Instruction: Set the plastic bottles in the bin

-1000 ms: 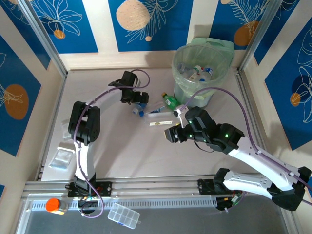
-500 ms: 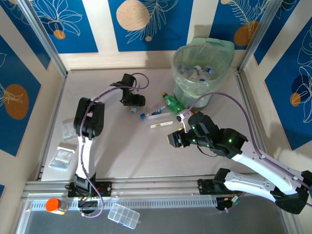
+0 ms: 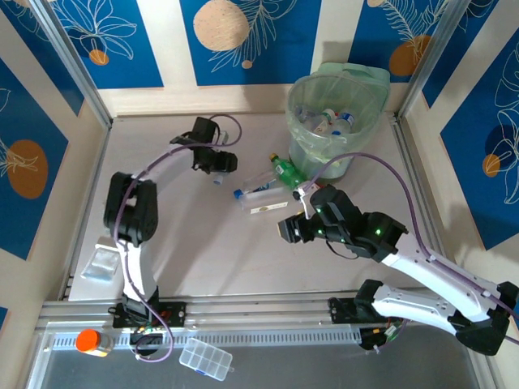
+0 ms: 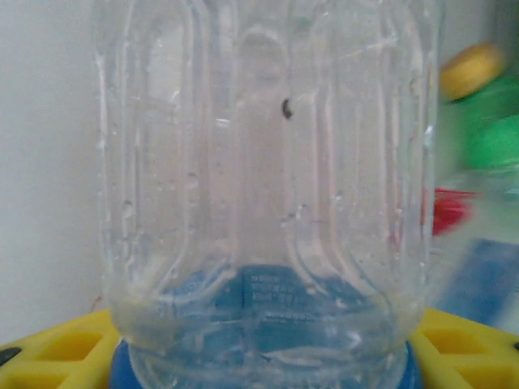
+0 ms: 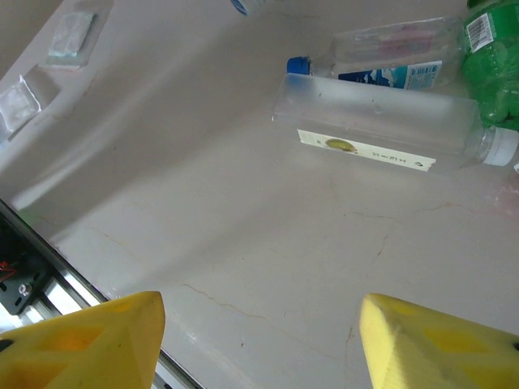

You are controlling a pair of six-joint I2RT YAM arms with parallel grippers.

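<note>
Blue wall panels [image 3: 97,40] with white leaves and orange discs, split by cream strips [image 3: 166,40], stand far, left and right. Silvery posts [image 3: 73,65] slant at the far corners. The pale table [image 3: 211,259] is evenly lit; a metal rail [image 3: 268,308] runs along its near edge.

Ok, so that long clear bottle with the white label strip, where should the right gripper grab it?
Probably mid-body on the long clear bottle, right gripper coming straight down, jaws across its width. It lies flat and straight-walled; the blue-capped bottle crowds its far side, the green bottle its cap end.

The white-and-black arms [image 3: 438,279] carry purple cables [image 3: 381,162], small green lights [image 3: 377,231] and yellow gripper fingers [image 5: 81,340].
</note>
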